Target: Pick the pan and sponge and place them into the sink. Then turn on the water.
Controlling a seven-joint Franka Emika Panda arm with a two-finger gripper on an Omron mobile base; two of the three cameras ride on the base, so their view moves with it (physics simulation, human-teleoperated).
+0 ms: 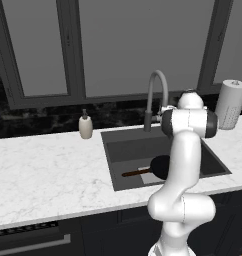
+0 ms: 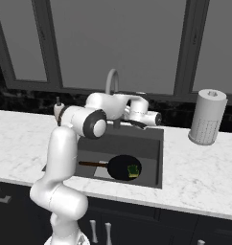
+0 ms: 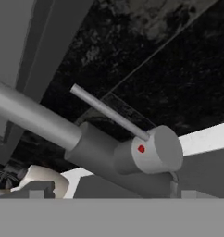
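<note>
The black pan (image 2: 119, 166) lies in the dark grey sink (image 2: 147, 143), its red-brown handle (image 2: 92, 163) pointing left. The green sponge (image 2: 133, 170) rests inside the pan. From the left base view my arm covers part of the pan (image 1: 160, 164). My gripper (image 2: 155, 119) hovers at the base of the curved grey tap (image 2: 111, 80), behind the basin. In the hand view the tap's thin lever (image 3: 108, 113) and its round cap with a red dot (image 3: 156, 150) sit just ahead of the gripper (image 3: 112, 194), which is open and empty. No water is in view.
A cream soap dispenser (image 1: 85, 125) stands on the white marble counter (image 1: 48, 170) left of the sink (image 1: 133, 149). A paper towel roll (image 2: 207, 117) stands at the right. Dark windows and a black backsplash run behind the tap (image 1: 156, 92).
</note>
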